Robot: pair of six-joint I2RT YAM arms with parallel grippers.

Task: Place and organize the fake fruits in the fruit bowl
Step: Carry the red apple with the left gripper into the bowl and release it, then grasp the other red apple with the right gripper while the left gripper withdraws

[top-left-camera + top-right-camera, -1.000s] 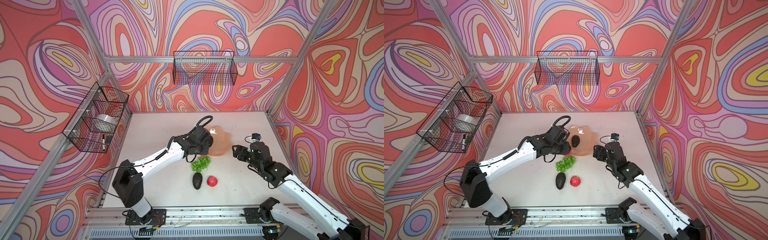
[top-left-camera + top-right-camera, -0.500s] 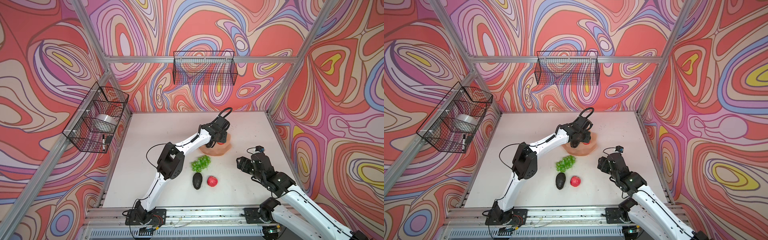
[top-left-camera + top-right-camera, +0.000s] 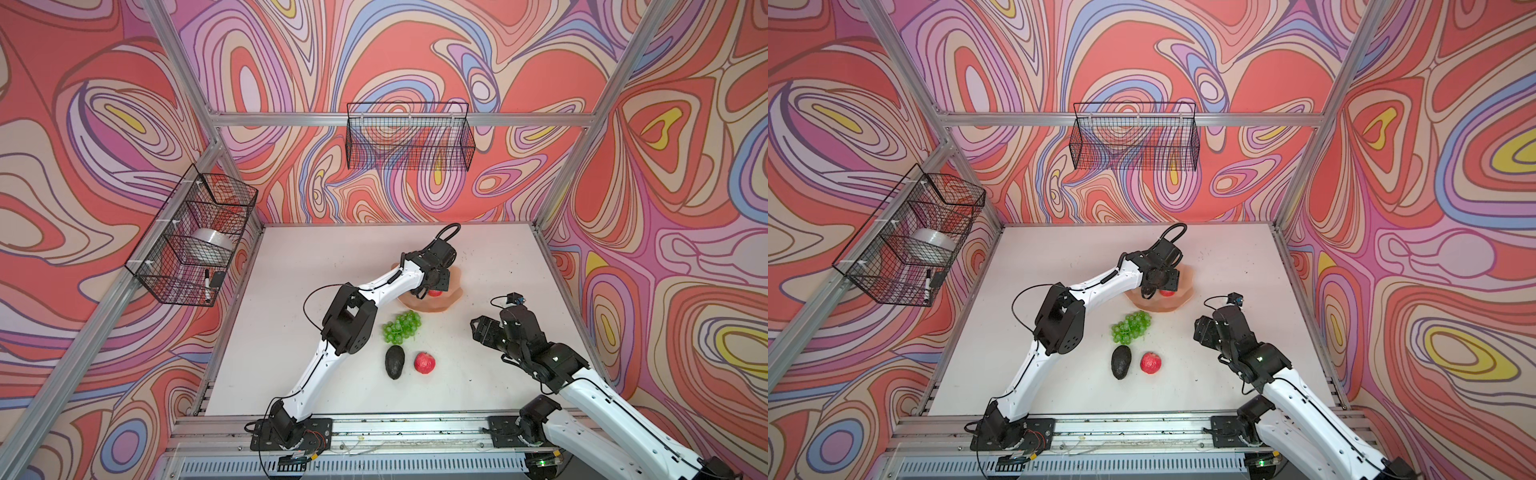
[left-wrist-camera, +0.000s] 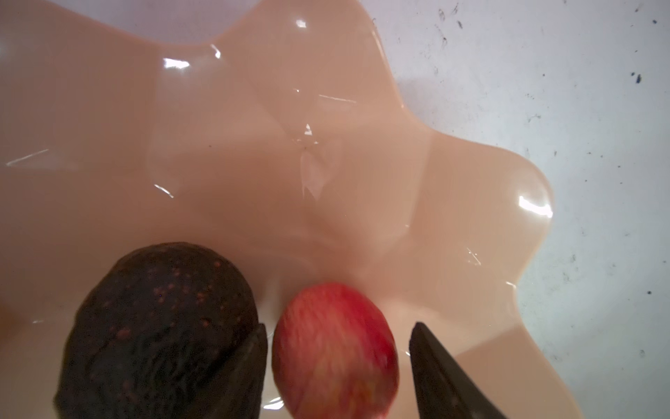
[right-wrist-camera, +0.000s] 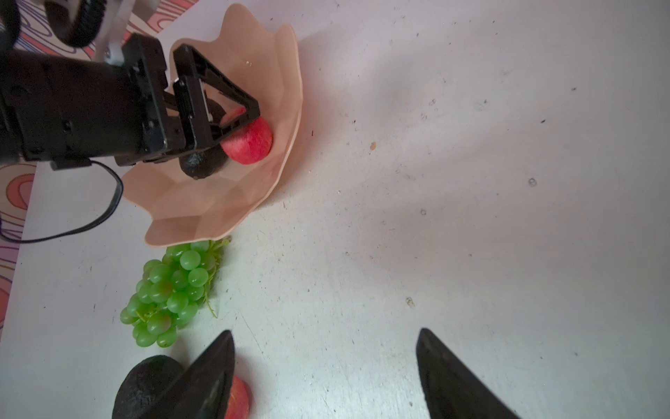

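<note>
Jaws apart above speckled white tabletop (image 3: 332, 257), swirl-patterned walls (image 3: 415, 50) around.

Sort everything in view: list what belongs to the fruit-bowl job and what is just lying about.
Job: fruit bowl; apple in the bowl; avocado in the bowl; grapes; avocado on the table; apple on the table.
Lying about: back-wall wire basket; side wire basket; whitish roll and marker inside it.

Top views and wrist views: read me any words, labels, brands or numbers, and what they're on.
None can be read.
Marker in the side basket: too small to show any print.
Bowl, apple, avocado: no lettering, seen close in the left wrist view.
</note>
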